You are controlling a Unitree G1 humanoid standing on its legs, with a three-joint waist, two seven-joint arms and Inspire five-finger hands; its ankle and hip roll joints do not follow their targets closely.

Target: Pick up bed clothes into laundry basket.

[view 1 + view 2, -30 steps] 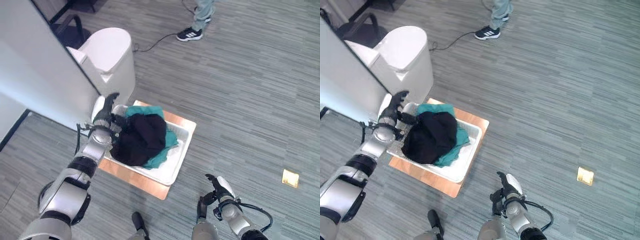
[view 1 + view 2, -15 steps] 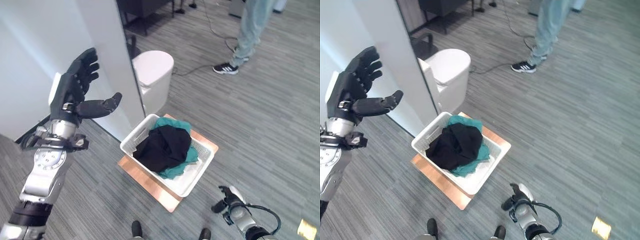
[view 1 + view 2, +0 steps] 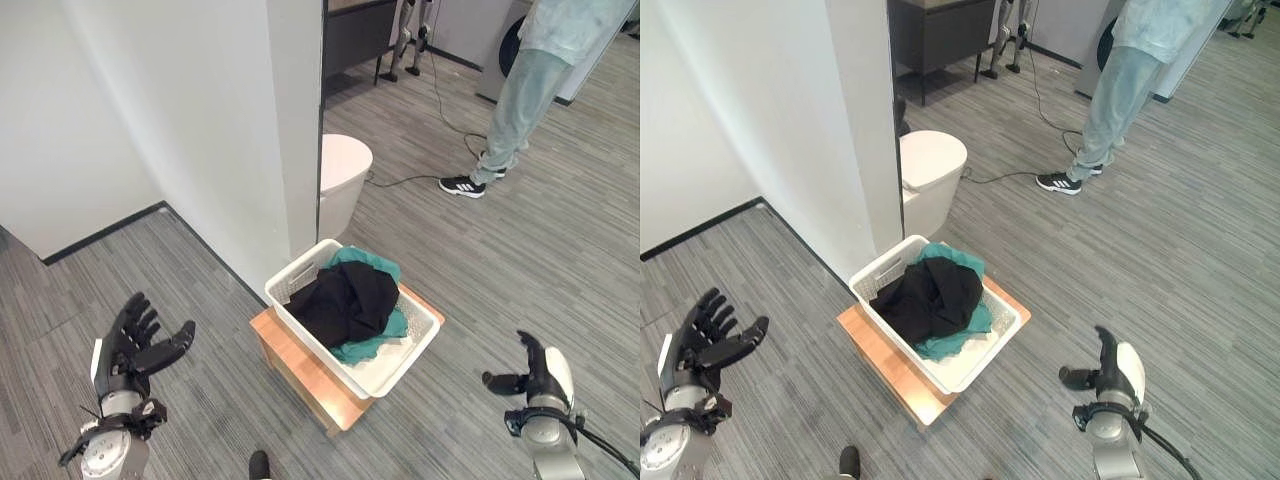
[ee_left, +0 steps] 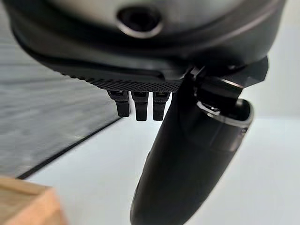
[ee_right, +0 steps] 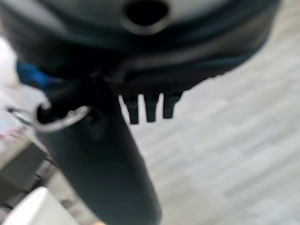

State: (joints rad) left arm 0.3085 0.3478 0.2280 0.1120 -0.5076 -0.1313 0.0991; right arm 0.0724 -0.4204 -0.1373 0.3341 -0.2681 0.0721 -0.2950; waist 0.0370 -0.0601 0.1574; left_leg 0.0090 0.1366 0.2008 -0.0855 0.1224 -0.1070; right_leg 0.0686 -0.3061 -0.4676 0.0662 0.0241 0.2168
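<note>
The black and teal clothes [image 3: 350,305] lie in the white laundry basket [image 3: 400,362] on a wooden stand [image 3: 300,365]. Left hand [image 3: 135,345] and right hand [image 3: 540,375] hang apart, fingers spread, empty.

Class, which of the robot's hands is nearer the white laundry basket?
Right, narrowly. The right hand hangs open just past the laundry basket on its right; the left hand is open, farther off on its left.
</note>
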